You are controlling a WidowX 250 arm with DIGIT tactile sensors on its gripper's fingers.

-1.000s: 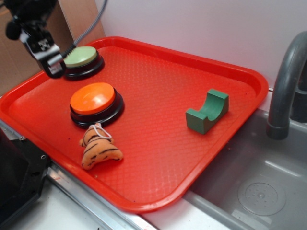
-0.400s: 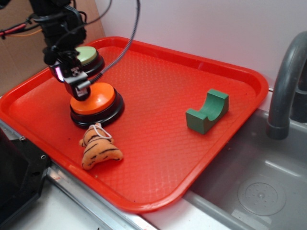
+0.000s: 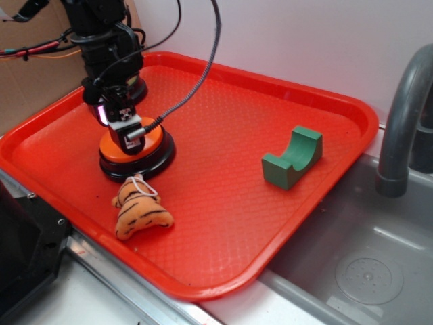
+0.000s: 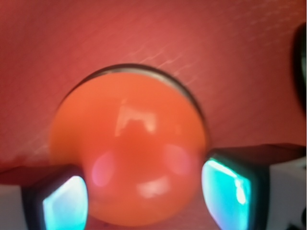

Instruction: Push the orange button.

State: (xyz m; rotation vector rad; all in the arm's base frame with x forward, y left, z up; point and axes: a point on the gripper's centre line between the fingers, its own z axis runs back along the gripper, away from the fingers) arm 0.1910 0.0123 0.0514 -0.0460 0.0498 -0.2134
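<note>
Two round push buttons sit on the red plastic tray (image 3: 284,223), near its far left corner. The orange button (image 3: 150,141) is the nearer one, a glossy orange dome on a black circular base, and the gripper (image 3: 126,133) is right on top of it, covering most of the dome in the exterior view. The other button (image 3: 139,89) is just behind, almost wholly hidden by the black arm, with only a sliver of its black base showing.

In the wrist view the orange dome (image 4: 127,153) fills the middle of the picture, blurred from closeness, with a thin dark rim of its base along the upper edge. The fingers (image 4: 230,189) stand apart, one at the lower left and one at the lower right, each with a glowing teal face, and the dome lies between them. The jaws are spread, not clamping anything. Whether the fingertips actually press on the dome cannot be told from either view.

A small orange striped plush tiger (image 3: 139,208) lies just in front of the orange button, toward the tray's near edge. A green block with a curved notch (image 3: 292,157) sits well apart to the right. Beyond the tray's right side are a grey sink basin (image 3: 365,264) and a grey faucet (image 3: 404,108).
</note>
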